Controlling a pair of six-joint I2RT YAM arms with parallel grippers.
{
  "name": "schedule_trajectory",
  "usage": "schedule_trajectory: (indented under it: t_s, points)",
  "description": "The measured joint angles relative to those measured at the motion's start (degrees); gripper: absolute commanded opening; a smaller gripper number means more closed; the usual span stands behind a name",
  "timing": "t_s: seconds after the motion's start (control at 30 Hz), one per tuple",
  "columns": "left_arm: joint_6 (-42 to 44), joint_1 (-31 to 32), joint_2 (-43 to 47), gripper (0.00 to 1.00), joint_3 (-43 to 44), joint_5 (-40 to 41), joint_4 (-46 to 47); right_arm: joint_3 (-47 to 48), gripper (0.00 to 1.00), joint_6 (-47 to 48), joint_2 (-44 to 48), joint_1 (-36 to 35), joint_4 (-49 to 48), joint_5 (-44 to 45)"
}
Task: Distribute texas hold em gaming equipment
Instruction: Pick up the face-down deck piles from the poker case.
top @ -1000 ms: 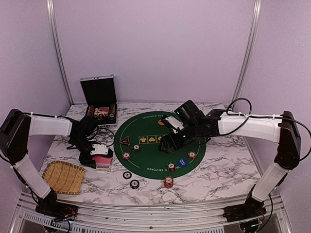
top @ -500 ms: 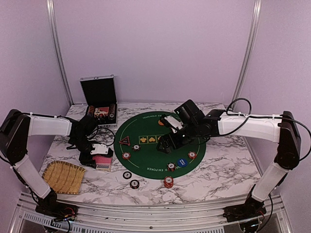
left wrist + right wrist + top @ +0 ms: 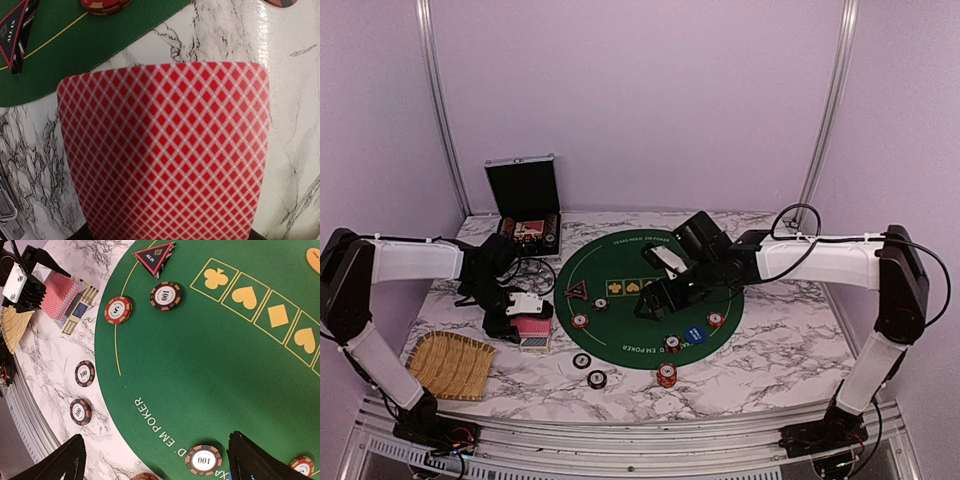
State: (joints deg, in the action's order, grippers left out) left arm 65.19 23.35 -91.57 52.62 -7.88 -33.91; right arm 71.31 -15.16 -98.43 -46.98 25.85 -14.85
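My left gripper is shut on a red-backed playing card, held just above the rest of the deck on the marble left of the green poker mat. The card fills the left wrist view and hides the fingers. My right gripper hangs open and empty over the middle of the mat, its fingers wide apart. Poker chips lie on the mat's left, on its front part, and on the marble. A blue dealer button lies on the mat's front right.
An open silver case stands at the back left. A woven straw tray lies at the front left. A black-and-red triangular marker lies on the mat's left edge. An orange chip lies at the mat's far side.
My right gripper has moved left, toward the middle of the mat, still open. My left gripper holds the card just above the deck and has barely shifted.
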Motion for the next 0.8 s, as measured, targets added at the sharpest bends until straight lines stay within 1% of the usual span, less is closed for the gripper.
schedule_trajectory:
  t_s: [0.47,0.8]
  points:
    - [-0.5,0.0,1.1,0.32,0.6,-0.1,-1.5,2.8,0.96,-1.2,-2.3,0.0,-2.5,-4.0]
    - [-1.7,0.1,2.1,0.31,6.9,-0.8,-5.9,3.1,0.95,-3.0,-3.5,0.0,-5.6,-7.0]
